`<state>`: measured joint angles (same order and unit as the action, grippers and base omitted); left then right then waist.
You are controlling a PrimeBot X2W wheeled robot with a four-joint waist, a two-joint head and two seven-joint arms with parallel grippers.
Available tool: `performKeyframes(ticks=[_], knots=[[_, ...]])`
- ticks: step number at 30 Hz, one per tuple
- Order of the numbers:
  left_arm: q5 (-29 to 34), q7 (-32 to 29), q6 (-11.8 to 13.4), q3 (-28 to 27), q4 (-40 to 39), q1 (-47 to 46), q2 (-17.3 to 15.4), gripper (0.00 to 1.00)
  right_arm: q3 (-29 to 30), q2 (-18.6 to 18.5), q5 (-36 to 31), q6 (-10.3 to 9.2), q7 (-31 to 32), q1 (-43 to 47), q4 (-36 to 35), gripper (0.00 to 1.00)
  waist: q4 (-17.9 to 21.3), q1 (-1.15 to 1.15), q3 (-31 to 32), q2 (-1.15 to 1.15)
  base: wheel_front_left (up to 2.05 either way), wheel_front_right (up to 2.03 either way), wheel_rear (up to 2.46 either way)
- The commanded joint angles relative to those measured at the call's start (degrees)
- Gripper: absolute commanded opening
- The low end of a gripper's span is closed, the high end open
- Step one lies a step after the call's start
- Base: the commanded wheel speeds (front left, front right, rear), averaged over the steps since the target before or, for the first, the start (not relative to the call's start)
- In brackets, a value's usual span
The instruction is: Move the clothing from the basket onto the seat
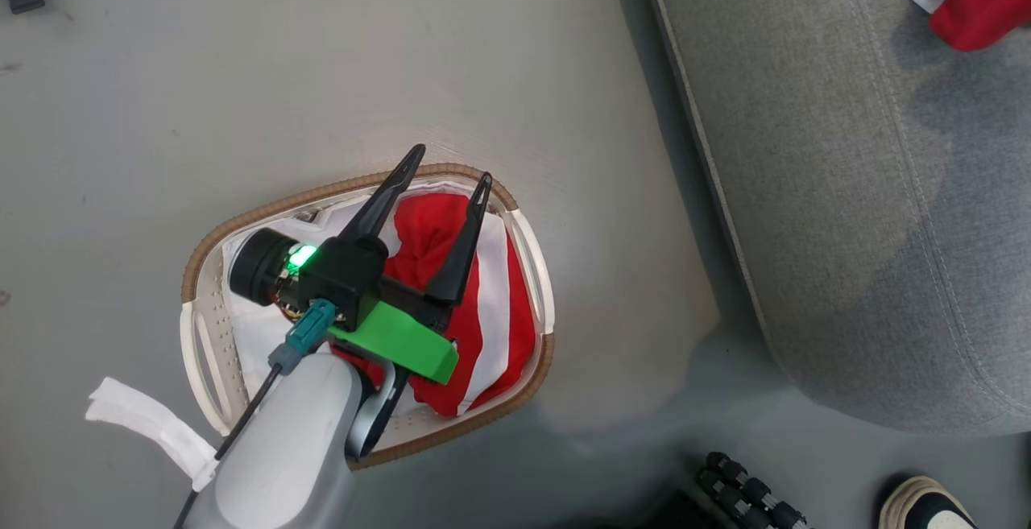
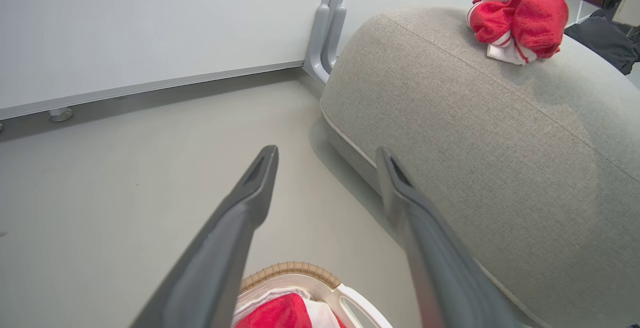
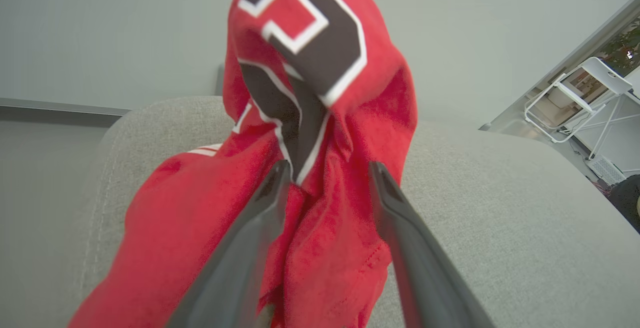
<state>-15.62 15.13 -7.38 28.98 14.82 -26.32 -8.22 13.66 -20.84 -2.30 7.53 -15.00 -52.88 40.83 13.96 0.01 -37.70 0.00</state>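
Head view: grey floor carries the basket, striped garment inside, under the spread left end effector. Numbered garment rests on the seat, right end effector parted around it.

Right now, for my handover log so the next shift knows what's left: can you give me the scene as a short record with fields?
Striped garment: in the basket, with a white sheet
Numbered garment: on the seat
Left pincer: open, over the basket, holding nothing
Right pincer: jaws apart, numbered garment between them
Left to move: striped garment
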Motion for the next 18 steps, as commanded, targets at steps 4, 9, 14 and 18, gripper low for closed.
performKeyframes(ticks=[4,9,14,18], knots=[[0.4,0.0,-0.2,-2.0,0.1,1.2,-0.3,1.0,2.1,2.5,0.5,-0.08,-0.3,6.9,-1.6,1.0,0.5,-0.01,1.5,0.0,0.0,0.0,0.0],[0.8,0.0,-0.2,-3.7,0.4,2.7,0.9,1.0,1.8,5.5,1.5,-0.08,-0.3,14.9,-5.1,1.0,1.4,-0.01,4.8,0.0,0.0,0.0,0.0],[1.7,0.0,-0.2,-5.0,1.2,3.9,1.5,1.0,-0.5,7.7,2.4,-0.08,-0.3,20.8,-9.2,1.0,1.2,-0.01,8.2,0.0,0.0,0.0,0.0],[2.4,0.0,-0.1,-7.8,1.4,5.3,2.7,1.0,-3.6,9.0,4.6,-0.08,-0.3,24.3,-13.2,1.0,0.0,-0.01,11.6,0.0,0.0,0.0,0.0]])
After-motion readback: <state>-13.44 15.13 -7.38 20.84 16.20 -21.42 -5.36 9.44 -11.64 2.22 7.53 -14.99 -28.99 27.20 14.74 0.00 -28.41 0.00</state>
